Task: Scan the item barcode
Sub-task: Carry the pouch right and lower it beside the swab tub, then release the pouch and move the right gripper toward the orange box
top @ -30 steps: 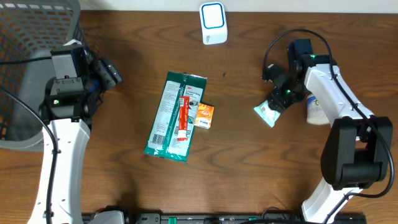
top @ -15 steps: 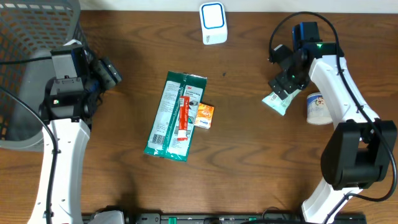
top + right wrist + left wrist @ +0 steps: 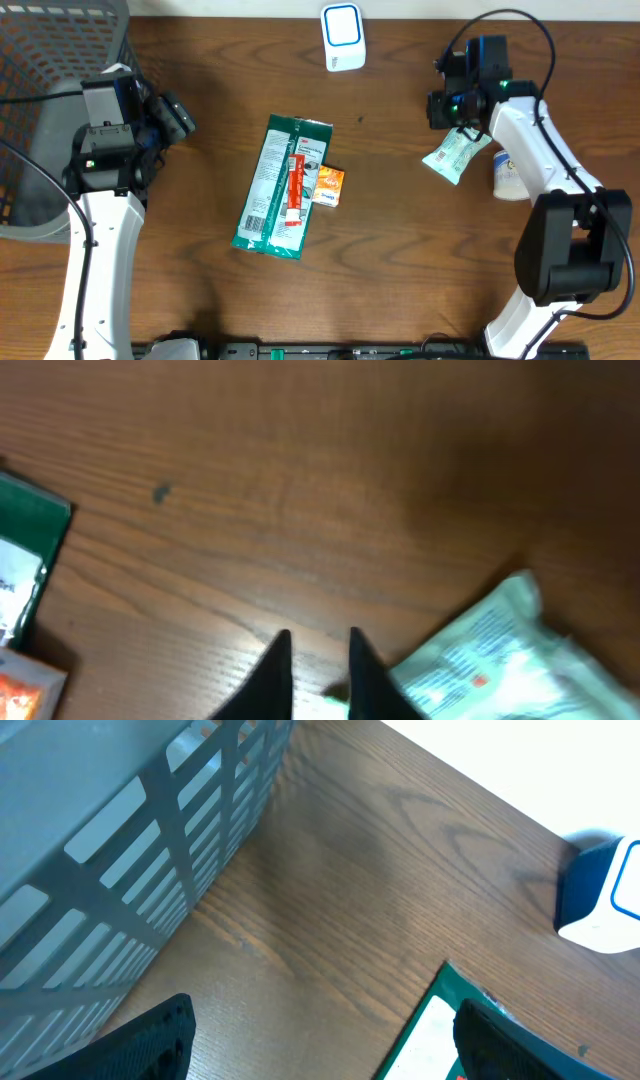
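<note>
Packet not gripped for scanner
Right pincer narrow and empty above it, likely to carry it there; left pincer wide, idle

You are seeing brown wooden table carrying: grey basket standing far-left; white-blue scanner standing far edge; green packet lying centre, orange sachet touching it; pale pouch lying right, white container just beside.

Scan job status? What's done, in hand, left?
Done: no item is at the scanner yet. In hand: nothing, right gripper is empty above the pale packet. Left: present it to the white-and-blue scanner; green pack and orange sachet lie mid-table.
</note>
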Controlling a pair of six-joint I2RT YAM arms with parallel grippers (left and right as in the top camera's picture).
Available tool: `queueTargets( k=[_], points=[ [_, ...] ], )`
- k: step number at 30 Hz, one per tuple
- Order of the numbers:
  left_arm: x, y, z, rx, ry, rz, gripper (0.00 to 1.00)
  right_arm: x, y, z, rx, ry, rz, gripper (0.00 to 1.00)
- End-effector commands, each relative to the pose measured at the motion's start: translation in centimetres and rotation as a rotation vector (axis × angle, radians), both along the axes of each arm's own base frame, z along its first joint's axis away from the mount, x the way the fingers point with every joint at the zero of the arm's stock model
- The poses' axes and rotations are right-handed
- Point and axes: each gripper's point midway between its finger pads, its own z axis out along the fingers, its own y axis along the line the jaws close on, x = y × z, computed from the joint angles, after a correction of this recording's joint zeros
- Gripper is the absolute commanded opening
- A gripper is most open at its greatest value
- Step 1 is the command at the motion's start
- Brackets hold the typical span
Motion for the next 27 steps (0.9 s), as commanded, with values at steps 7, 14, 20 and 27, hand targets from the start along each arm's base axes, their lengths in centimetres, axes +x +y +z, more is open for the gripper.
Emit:
queueTargets(
  k=[7, 14, 20, 27],
  points=[
    [0.2, 0.3, 0.3, 0.008, -0.005, 0.010, 0.84, -4.6, -0.9, -7.2, 0.002, 0.140, -0.195, 0.19],
    [0.2, 0.3, 0.3, 0.008, -0.005, 0.010, 0.84, -4.7, -4.9, -3.4, -0.189, 0.127, -0.288, 0.18],
    [0.2, 0.3, 0.3, 0.008, -0.005, 0.010, 0.84, -4.8, -6.0, -2.0, -0.243, 0.105, -0.314, 0.22],
    [0.2, 0.3, 0.3, 0.008, -0.005, 0.010, 0.84, -3.8, -0.6, -2.6, 0.005, 0.075, -0.189, 0.06]
  ],
)
